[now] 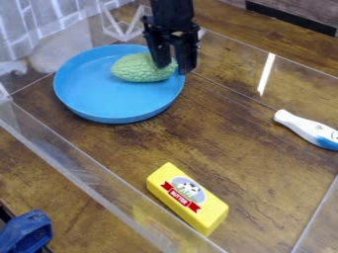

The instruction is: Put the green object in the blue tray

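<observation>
One camera looks obliquely down across the tabletop (132, 163).
</observation>
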You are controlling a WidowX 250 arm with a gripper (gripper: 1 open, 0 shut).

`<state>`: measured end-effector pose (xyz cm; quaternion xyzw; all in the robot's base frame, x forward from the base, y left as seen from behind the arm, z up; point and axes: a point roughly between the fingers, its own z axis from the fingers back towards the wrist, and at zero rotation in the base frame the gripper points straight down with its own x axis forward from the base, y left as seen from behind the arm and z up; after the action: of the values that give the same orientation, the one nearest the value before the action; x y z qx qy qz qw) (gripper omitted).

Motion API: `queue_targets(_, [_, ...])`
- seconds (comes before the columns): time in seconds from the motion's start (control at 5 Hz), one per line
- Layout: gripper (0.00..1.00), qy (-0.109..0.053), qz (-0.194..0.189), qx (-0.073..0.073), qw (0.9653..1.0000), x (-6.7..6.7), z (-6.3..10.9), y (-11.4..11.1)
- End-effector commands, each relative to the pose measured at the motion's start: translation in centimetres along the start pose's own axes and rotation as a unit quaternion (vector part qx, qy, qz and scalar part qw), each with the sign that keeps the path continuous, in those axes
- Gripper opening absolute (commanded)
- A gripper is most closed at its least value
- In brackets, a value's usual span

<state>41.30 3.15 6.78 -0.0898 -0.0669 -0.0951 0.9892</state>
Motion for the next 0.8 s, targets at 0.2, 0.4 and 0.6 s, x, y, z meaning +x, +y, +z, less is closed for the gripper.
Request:
queue_targets(0.2, [1.0,-0.036,-0.016,0.014,0.9991,1.39,1.98,-0.09])
queue_targets(0.4, [1.0,-0.038,-0.02,0.016,0.9989,1.59,1.94,-0.04])
queue_targets(0.6, [1.0,-0.041,-0.024,0.018,0.9987,1.76,1.94,0.04])
